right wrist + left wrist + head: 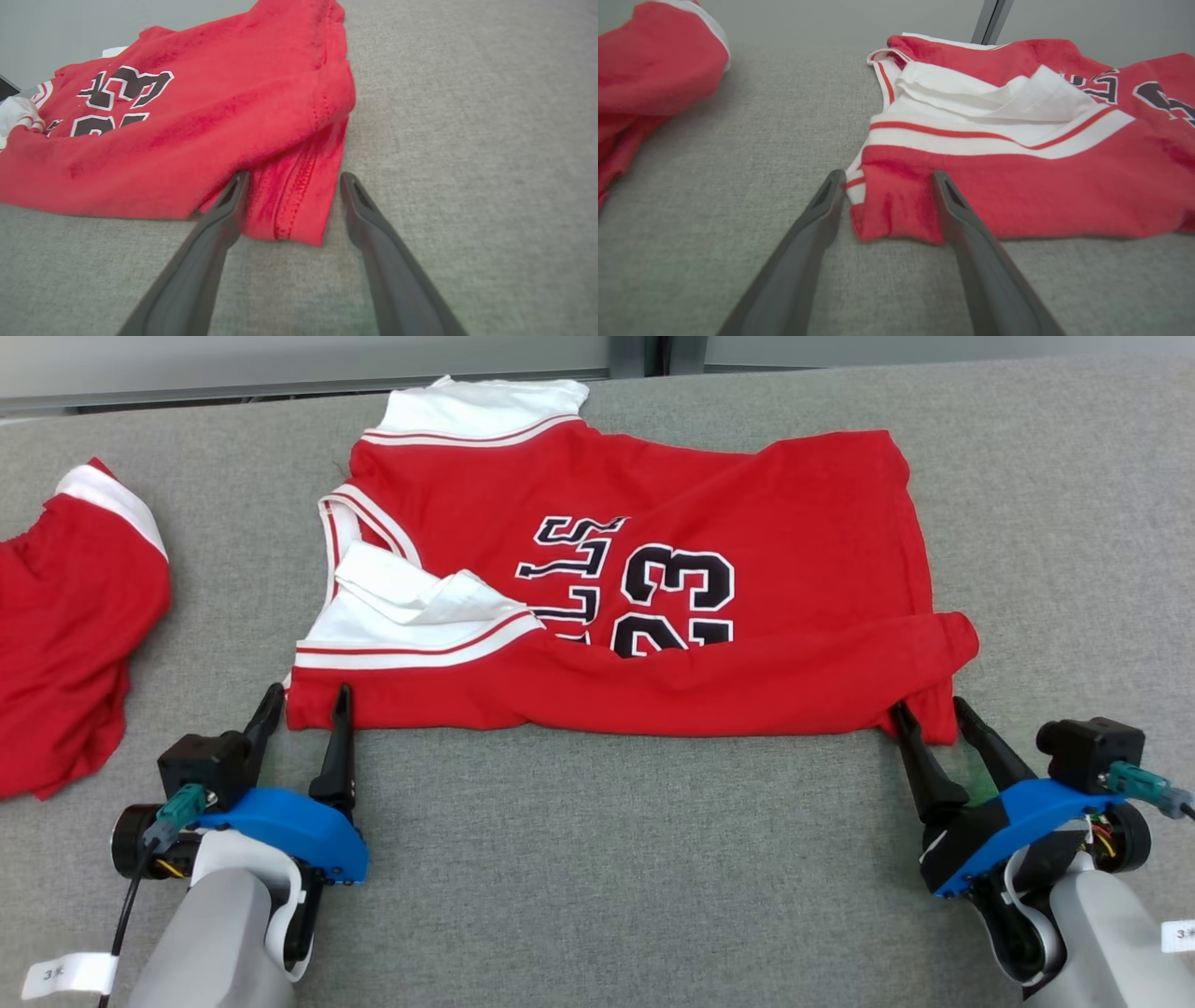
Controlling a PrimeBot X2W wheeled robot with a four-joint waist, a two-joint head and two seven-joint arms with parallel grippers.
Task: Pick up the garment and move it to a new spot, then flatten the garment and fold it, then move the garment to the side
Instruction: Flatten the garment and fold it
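At nine o'clock on the table (pixel 597 859) lies a spare red shirt (pixel 65 625), well apart from the work. The left gripper (pixel 309 695) stands wide and empty, straddling the seven o'clock corner of the jersey (pixel 766 513), which lies toward twelve with its near edge folded over. At its five o'clock corner the right gripper (pixel 930 707) is equally wide, likely so both can pinch together.

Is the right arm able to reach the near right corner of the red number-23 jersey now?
Probably yes: the right gripper is open, its dark fingers stand either side of that corner of the red fabric jersey, and nothing blocks them.
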